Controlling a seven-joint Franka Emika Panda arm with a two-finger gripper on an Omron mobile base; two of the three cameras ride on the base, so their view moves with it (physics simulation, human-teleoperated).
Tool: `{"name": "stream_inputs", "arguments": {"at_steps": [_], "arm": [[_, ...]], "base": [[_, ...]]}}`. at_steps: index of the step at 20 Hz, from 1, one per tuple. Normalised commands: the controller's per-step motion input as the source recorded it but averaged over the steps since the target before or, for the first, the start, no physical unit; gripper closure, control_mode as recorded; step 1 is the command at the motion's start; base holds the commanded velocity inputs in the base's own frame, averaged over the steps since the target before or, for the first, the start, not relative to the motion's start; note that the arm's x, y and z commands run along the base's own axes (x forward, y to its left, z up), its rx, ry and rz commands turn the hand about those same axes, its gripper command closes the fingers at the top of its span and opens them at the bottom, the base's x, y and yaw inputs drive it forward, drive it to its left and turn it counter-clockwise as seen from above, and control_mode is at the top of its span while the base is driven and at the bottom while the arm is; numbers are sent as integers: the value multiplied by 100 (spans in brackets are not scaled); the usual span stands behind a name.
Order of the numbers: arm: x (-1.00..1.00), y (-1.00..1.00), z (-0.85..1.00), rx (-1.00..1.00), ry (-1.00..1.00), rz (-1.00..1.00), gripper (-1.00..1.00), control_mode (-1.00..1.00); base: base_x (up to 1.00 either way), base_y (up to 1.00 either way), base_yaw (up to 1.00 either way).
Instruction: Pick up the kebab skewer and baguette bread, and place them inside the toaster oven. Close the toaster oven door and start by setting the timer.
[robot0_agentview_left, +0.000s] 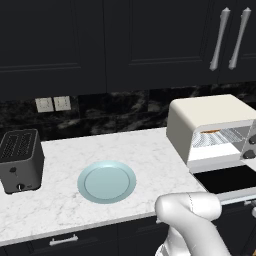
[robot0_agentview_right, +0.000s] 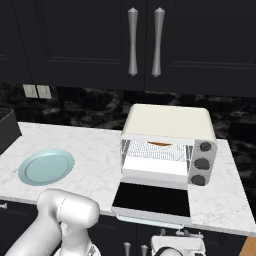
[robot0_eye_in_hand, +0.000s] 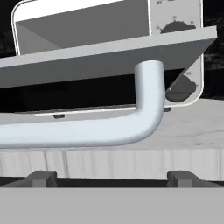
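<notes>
The cream-white toaster oven (robot0_agentview_right: 167, 122) stands on the counter with its door (robot0_agentview_right: 152, 199) folded down flat, dark glass up. A golden baguette bread (robot0_agentview_right: 160, 143) lies on the wire rack inside, toward the back. The kebab skewer is hidden. Three round knobs (robot0_agentview_right: 202, 163) sit on the oven's right panel; I cannot tell which is the timer. In the hand view my gripper (robot0_eye_in_hand: 113, 178) is open just below the door's front edge. The white bar handle (robot0_eye_in_hand: 87, 131) curves across right in front of its fingertips (robot0_eye_in_hand: 41, 177), and nothing is between them.
A pale blue plate (robot0_agentview_left: 106, 181) lies on the marble counter (robot0_agentview_left: 130, 150) left of the oven. The dark grey slot toaster (robot0_agentview_left: 20, 160) stands at the far left. Dark wall cabinets with long handles (robot0_agentview_right: 132, 42) hang above.
</notes>
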Motion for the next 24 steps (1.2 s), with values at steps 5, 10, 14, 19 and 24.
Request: {"name": "stream_inputs", "arguments": {"at_steps": [5, 10, 14, 19, 24], "arm": [[16, 6, 0, 0, 0, -2, -100, -100], [3, 3, 6, 0, 0, -1, -100, -100], [0, 5, 21, 0, -6, 0, -100, -100], [1, 9, 24, 0, -6, 0, -100, -100], [2, 0, 20, 0, -3, 0, -100, -100]], "base": [[0, 0, 0], [0, 0, 0], [0, 0, 0], [0, 0, 0], [0, 0, 0]]}}
